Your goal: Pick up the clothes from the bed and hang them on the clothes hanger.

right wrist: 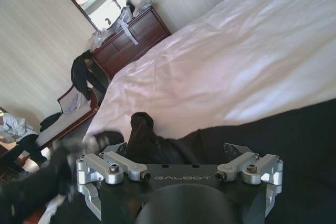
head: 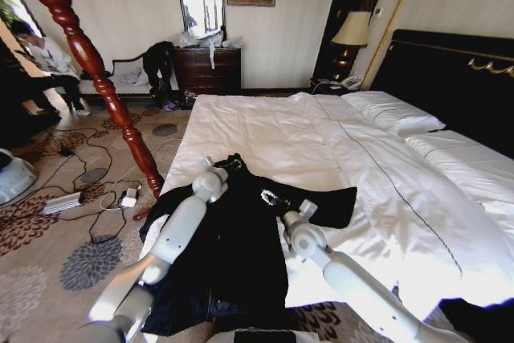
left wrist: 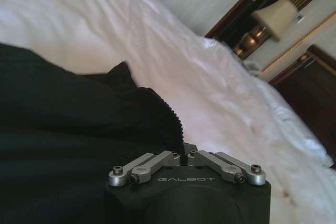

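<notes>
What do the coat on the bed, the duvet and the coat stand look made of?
Coat: soft matte black fabric, probably woven cloth; it folds limply and has a zipper edge.
Duvet: plain white cotton-like cloth, matte, creased.
Coat stand: reddish-brown turned wood, glossy, likely varnished, with highlights along the spindle.

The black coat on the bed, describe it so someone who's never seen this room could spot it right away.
Find the wide bed with its white duvet. At its foot corner nearest the reddish wooden coat stand lies the black coat, spread flat and spilling over the edge. The other dark garment is smaller and hangs on the far bench beside the brown dresser.
</notes>
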You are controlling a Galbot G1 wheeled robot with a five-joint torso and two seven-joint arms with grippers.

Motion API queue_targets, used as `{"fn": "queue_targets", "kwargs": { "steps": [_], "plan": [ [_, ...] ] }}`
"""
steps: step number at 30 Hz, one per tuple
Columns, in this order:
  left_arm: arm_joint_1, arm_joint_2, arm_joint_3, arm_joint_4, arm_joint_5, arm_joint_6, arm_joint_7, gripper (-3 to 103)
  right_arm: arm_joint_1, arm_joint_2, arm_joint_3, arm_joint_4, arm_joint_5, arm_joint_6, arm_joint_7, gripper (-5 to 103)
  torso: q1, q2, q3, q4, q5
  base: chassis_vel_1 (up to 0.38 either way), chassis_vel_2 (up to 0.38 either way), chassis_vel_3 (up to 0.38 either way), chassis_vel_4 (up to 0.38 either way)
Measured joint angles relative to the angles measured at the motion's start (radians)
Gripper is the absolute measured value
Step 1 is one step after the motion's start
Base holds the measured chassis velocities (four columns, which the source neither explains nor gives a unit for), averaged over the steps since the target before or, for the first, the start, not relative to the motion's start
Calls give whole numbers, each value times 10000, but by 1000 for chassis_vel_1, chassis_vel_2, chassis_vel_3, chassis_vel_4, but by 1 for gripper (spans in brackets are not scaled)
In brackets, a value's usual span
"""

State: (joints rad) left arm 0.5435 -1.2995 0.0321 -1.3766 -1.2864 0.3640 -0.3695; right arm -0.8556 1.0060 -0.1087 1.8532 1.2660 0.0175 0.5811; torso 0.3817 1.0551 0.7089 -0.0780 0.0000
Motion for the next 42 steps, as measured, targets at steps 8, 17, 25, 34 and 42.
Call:
{"fn": "queue_targets", "kwargs": {
  "steps": [8, 17, 25, 34, 42],
  "plan": [
    [860, 1039, -93, -620, 918, 668, -470, -2, 1442, 390, -674, -1200, -9, -19, -180, 100, 0, 0, 0, 3, -2, 0, 0, 0, 0],
    [1033, 1771, 7, -2060, 1239, 2614, -1507, 29, 3035, -69, -1269, -2938, 825, -2116, -522, 100, 2, 0, 0, -18, -2, 0, 0, 0, 0],
    [2190, 2525, -1280, -4144, 1688, 2266, -1249, 61, 5381, 260, -3011, -5585, -456, -2469, -4516, 100, 0, 1, -1, 12, -4, 0, 0, 0, 0],
    [3910, 3354, -3094, -5081, 3154, 2221, -1386, 93, 7409, 2173, -5152, -9549, -3155, -1678, -9497, 100, 1, 2, 0, 17, -5, 0, 0, 0, 0],
    [5277, 3297, -4515, -5442, 3860, 2222, -1487, 100, 7626, 2308, -5261, -10551, -5307, -1985, -12084, 100, 2, 1, 1, -5, -1, 0, 0, 0, 0]
  ]
}}
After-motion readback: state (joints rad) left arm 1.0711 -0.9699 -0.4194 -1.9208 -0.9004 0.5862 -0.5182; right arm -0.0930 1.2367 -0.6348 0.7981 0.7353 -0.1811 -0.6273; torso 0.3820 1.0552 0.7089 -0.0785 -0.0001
